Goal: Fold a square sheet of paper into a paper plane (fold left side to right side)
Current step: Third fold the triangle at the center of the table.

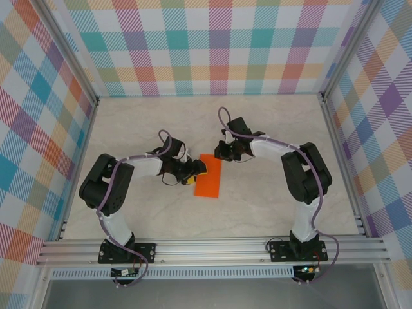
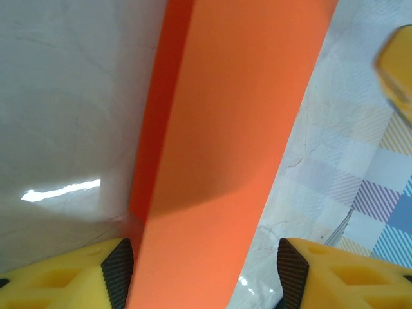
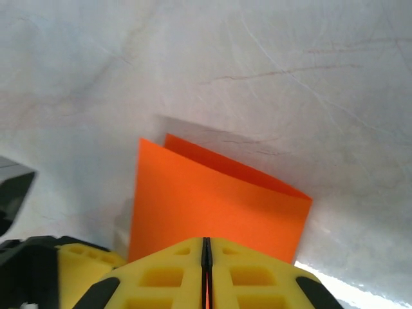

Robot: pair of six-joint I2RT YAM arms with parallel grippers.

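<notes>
Square sheet of paper (image 1: 208,177) lies on the marble-pattern table (image 1: 270,129), centred between the two arms and folded double into a narrow strip. Its long axis runs near-to-far, with the far end leaning slightly right. Right wrist view: the two layers are not flush, and the lower edge shows behind the upper one. Left gripper (image 1: 193,172) sits at the strip's left edge with its jaws spread wide, the strip passing between them. Right gripper (image 1: 226,152) is at the far right corner, jaws pressed together, with a sliver of orange in the seam.
</notes>
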